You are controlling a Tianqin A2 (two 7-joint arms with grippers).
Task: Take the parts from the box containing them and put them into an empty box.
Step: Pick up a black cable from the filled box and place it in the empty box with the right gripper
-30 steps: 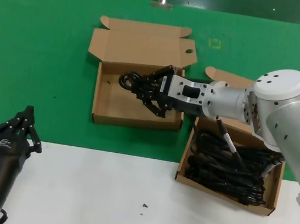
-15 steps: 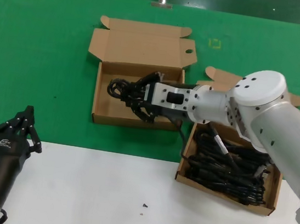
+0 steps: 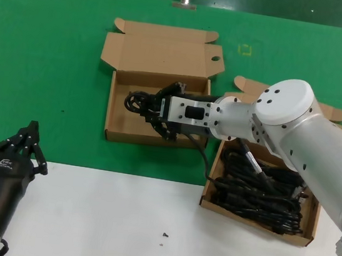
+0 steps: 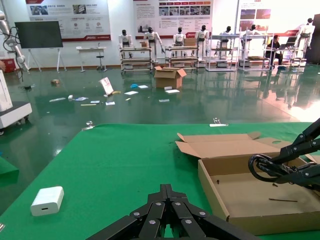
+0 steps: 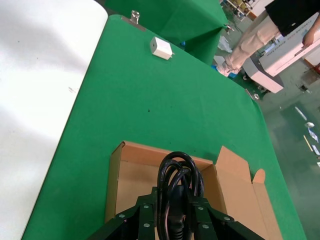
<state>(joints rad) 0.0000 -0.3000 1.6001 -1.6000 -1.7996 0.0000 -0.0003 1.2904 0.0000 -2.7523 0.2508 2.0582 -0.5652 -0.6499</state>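
Cord bundle point(image 3: 141, 104) clamped in right gripper point(image 3: 156, 109) jaws over left box point(image 3: 114, 134), right box point(image 3: 258, 225) full of cords.

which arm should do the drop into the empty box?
Right. The right hand already holds a cord bundle over the empty box. The left hand sits parked at the near table edge, carrying nothing.

No legible text, label, brand or number appears in any view. The wall posters point(image 4: 67, 12) behind the workspace in the left wrist view carry print too small to read. A small white mark on the left gripper point(image 3: 26, 147) body, seen from the head view, cannot be made out. The cardboard boxes point(image 3: 154, 110) bear no readable printing
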